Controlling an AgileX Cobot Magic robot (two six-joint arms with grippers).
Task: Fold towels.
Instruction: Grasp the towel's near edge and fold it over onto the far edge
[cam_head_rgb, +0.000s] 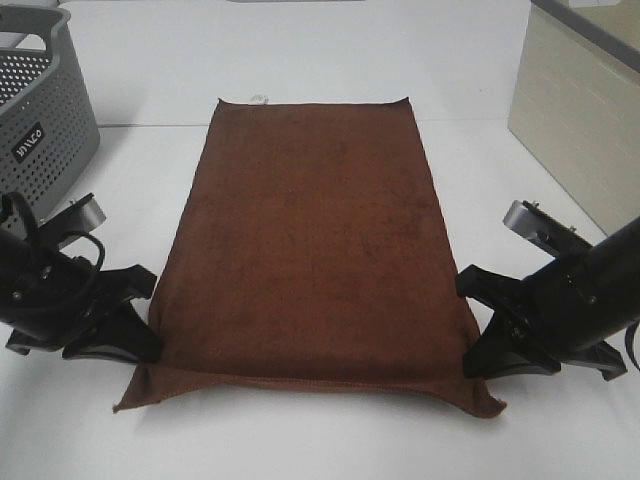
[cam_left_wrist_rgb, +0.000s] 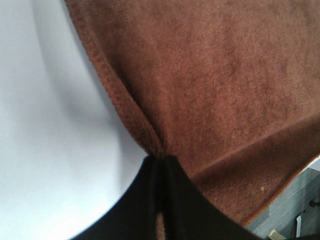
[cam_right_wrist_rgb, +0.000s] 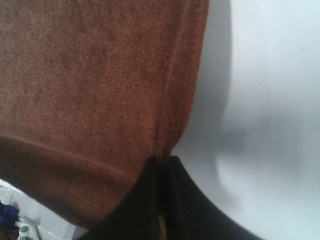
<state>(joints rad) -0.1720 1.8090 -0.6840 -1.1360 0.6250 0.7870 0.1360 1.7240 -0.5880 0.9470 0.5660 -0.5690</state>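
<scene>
Exterior high: towel (cam_head_rgb: 310, 250) flat on the table (cam_head_rgb: 560, 440), centre frame, long axis running from bottom to top. Small white tag (cam_head_rgb: 258, 98) on the top edge. Left pincer (cam_head_rgb: 140, 335) at lower left and right pincer (cam_head_rgb: 478, 335) at lower right, each on a long side edge just above the bottom corners. Both bottom corners splay out on the table below the grips.

My read: the step is straighten the towel flat, bottom end pulled toward me. Pull both sides together at equal height and keep the cloth taut across. Land the hem flat, square to the top corners. Risk: the free corner flaps below the grips may droop or tuck under.

Grey perforated basket (cam_head_rgb: 50, 130) at upper left, well apart from the towel. Only its rim and wall are in frame; contents can't be told.

Left wrist: left pincer (cam_left_wrist_rgb: 160, 165) closed, jaws together, with the hemmed edge of the towel (cam_left_wrist_rgb: 225, 75) bunched into them. Bare table (cam_left_wrist_rgb: 50, 125) beside it.

Right wrist: right pincer (cam_right_wrist_rgb: 161, 165) likewise closed on the towel's (cam_right_wrist_rgb: 90, 75) side hem, which puckers into the jaws. Table (cam_right_wrist_rgb: 270, 100) alongside.
</scene>
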